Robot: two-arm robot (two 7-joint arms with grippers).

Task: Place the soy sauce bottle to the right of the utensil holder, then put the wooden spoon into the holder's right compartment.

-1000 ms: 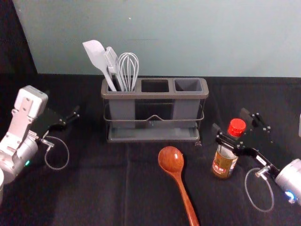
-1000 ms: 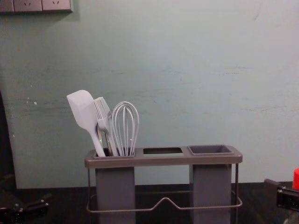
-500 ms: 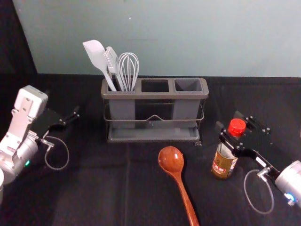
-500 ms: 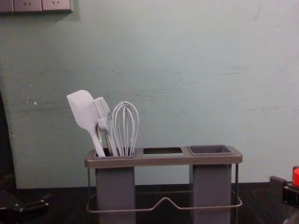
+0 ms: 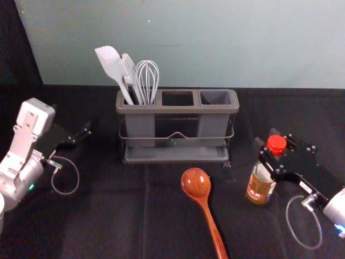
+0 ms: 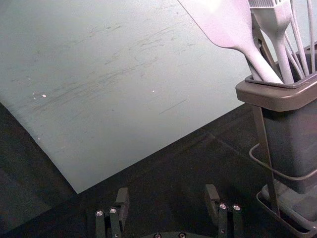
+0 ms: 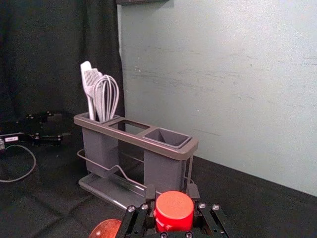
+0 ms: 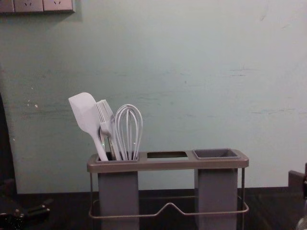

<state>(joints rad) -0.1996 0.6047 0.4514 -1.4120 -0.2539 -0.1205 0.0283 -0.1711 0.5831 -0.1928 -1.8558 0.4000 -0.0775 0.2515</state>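
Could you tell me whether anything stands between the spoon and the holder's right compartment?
Nothing visible does, though the spoon likely needs lifting over the holder's rim. The right gripper holds the soy sauce bottle, farther right.

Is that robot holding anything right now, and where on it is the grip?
Yes: the right gripper holds the soy sauce bottle near its top, by the red cap. The left gripper is open and empty.

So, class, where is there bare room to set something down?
The widest bare patch of black cloth lies between the left gripper and the wooden spoon, in front of the utensil holder. A narrower strip separates spoon and soy sauce bottle. It's crowded around the right gripper and in the holder's left compartment.
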